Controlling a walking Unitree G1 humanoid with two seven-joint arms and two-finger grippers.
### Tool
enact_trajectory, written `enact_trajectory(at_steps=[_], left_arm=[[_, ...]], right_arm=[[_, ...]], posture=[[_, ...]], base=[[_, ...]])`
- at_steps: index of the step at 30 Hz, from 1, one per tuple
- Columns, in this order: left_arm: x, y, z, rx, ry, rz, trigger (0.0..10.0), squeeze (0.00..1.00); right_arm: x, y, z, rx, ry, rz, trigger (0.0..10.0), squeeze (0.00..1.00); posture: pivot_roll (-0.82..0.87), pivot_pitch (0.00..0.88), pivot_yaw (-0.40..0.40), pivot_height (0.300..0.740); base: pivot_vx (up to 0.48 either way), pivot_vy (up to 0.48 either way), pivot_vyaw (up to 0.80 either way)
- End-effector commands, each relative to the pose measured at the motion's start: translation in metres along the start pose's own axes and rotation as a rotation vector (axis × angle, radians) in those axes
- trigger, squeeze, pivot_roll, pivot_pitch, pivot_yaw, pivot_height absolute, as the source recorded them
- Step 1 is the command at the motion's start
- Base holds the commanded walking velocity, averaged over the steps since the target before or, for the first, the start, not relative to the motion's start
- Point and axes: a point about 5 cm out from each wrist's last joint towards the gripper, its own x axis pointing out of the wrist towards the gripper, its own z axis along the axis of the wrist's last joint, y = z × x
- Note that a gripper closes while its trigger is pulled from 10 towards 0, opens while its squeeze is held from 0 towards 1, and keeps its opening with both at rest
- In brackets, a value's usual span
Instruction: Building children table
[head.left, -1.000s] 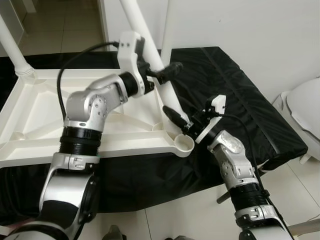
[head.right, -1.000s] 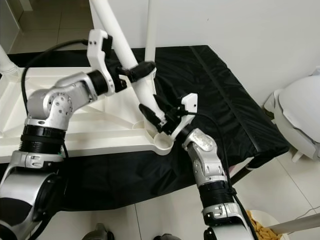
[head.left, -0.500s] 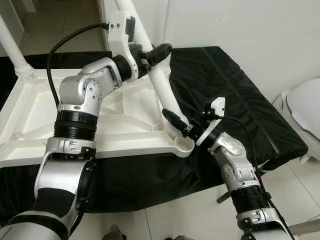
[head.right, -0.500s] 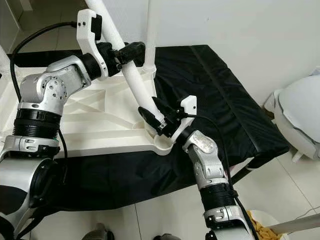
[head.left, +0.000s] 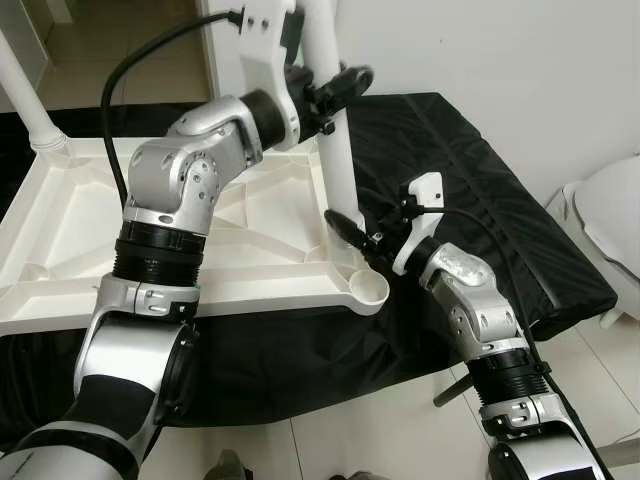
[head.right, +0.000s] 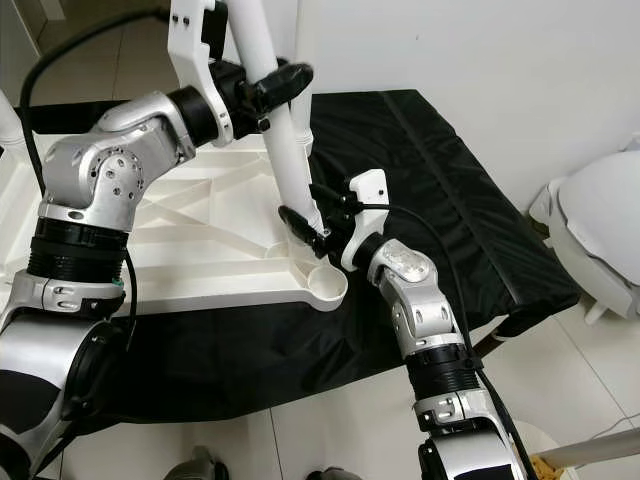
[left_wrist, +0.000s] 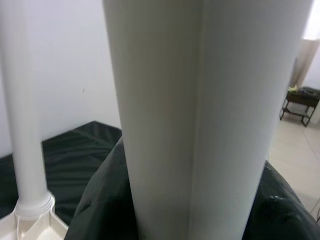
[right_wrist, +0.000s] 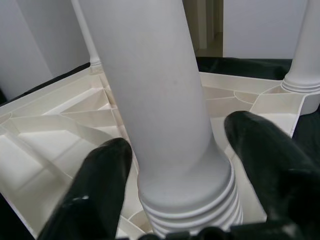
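Note:
The white table top (head.left: 80, 230) lies upside down on a black-covered surface. My left gripper (head.left: 338, 92) is raised above its far right part and shut on a white table leg (head.left: 337, 160), which stands almost upright. The leg's ribbed lower end (right_wrist: 190, 200) hangs just above the table top, a little behind the round corner socket (head.left: 372, 288). My right gripper (head.left: 362, 215) holds that lower end, one black finger (right_wrist: 100, 190) on either side and close against it. In the left wrist view the leg (left_wrist: 200, 115) is right in front of the camera.
Two more white legs stand in their sockets, one at the far left corner (head.left: 25, 100) and one at the far right corner (left_wrist: 27, 150). The black cover (head.left: 480, 200) stretches to the right. A white rounded object (head.left: 615, 215) sits at the right edge, over tiled floor.
My left gripper has risen and swung the leg from a lean to nearly upright. My right gripper stays at the leg's lower end and has kept about the same height near the corner socket.

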Motion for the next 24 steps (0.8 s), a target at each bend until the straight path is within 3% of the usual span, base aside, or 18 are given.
enact_trajectory(at_steps=[1, 4, 5, 6, 20, 21, 23, 24], left_arm=[[0.003, -0.012, 0.004, 0.048, -0.008, -0.062, 10.0, 0.00], [0.004, -0.017, 0.007, 0.075, -0.015, -0.066, 10.0, 0.00], [0.005, -0.021, 0.007, 0.085, -0.021, -0.069, 10.0, 0.00], [0.005, -0.023, 0.007, 0.087, -0.023, -0.071, 10.0, 0.00], [0.005, -0.035, 0.005, 0.169, -0.025, -0.057, 10.0, 0.00], [0.006, -0.040, 0.007, 0.187, -0.033, -0.056, 10.0, 0.00], [0.006, -0.041, 0.007, 0.191, -0.035, -0.056, 10.0, 0.00], [0.007, -0.042, 0.007, 0.192, -0.034, -0.056, 10.0, 0.00]], right_arm=[[0.002, -0.005, 0.011, -0.033, -0.007, 0.017, 10.0, 1.00], [0.005, -0.009, 0.017, -0.081, 0.002, 0.015, 10.0, 1.00], [0.008, -0.010, 0.020, -0.110, 0.004, 0.015, 10.0, 0.90], [0.010, -0.010, 0.023, -0.124, 0.010, 0.014, 10.0, 0.00], [0.024, -0.005, 0.035, -0.135, 0.037, 0.034, 10.0, 0.00], [0.027, -0.002, 0.033, -0.140, 0.056, 0.051, 5.3, 0.00], [0.028, -0.001, 0.032, -0.143, 0.062, 0.054, 5.3, 0.00], [0.028, -0.001, 0.032, -0.142, 0.063, 0.056, 1.9, 0.00]], posture=[[-0.03, 0.059, -0.049, 0.740], [-0.03, 0.060, -0.053, 0.740], [-0.03, 0.059, -0.054, 0.740], [-0.03, 0.059, -0.054, 0.740], [-0.02, 0.063, -0.073, 0.740], [-0.02, 0.064, -0.076, 0.740], [-0.02, 0.065, -0.077, 0.740], [-0.02, 0.065, -0.078, 0.740]], base=[[0.000, 0.000, 0.00], [0.000, 0.000, 0.00], [0.000, 0.000, 0.00], [0.000, 0.000, 0.00], [0.000, 0.000, 0.00], [0.000, 0.000, 0.00], [0.000, 0.000, 0.00], [0.000, 0.000, 0.00]])
